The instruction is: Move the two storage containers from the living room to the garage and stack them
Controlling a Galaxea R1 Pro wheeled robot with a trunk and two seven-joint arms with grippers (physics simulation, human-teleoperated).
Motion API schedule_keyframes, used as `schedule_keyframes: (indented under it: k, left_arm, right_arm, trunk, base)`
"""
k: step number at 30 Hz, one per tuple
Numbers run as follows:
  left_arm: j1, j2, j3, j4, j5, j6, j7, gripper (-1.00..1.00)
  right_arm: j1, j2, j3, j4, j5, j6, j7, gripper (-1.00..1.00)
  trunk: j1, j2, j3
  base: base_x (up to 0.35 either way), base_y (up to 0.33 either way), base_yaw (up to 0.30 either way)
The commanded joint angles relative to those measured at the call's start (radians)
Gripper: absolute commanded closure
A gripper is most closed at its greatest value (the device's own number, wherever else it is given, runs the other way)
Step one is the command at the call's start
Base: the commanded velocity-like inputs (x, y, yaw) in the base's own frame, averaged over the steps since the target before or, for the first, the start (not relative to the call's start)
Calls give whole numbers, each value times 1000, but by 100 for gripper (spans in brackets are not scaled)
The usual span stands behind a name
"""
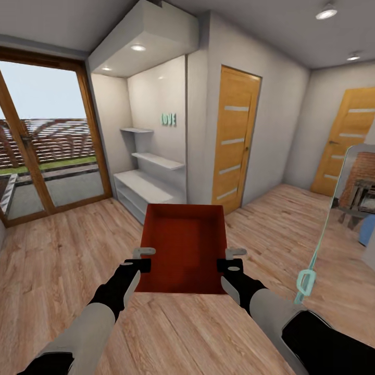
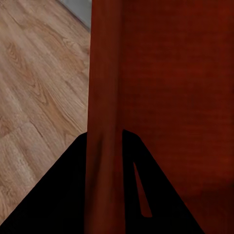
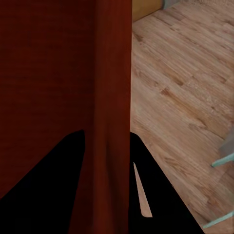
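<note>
While its long axis runs straight ahead toward the white shelving (image 1: 148,177), the open-top orange-red storage container (image 1: 185,245) hangs level above the light wood plank floor (image 1: 62,250), nothing inside it. The left gripper (image 1: 139,260) clamps its left wall and the right gripper (image 1: 232,260) its right wall, each thin wall pinched between dark fingers (image 2: 68,195).

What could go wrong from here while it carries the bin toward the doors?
1. The red bin hangs from thin side walls only: the left gripper and right gripper each pinch one wall near the closer end, so the far end could sag or slip out.
2. The wooden door ahead looks closed, and both grippers are occupied.
3. The glass panel stands close on the right; a turn might clip it with the right arm.
</note>
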Motion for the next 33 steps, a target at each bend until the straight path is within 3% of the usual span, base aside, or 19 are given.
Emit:
schedule_keyframes:
  k: [1, 23, 33]
  left_arm:
    - [-1, -10, 13, 0, 4, 5, -4, 100]
    - [-1, -10, 13, 0, 4, 5, -4, 100]
    - [-1, -10, 13, 0, 4, 5, -4, 100]
  right_arm:
    - [-1, 0, -13, -16, 13, -11, 0, 100]
    - [-1, 1, -13, -15, 12, -11, 0, 100]
    - [-1, 1, -13, -14, 9, -11, 0, 100]
  trunk:
    - [1, -2, -2]
    - [1, -2, -2]
    - [1, -2, -2]
  base:
    - [322, 0, 0]
    - [322, 0, -3]
    - [322, 0, -210]
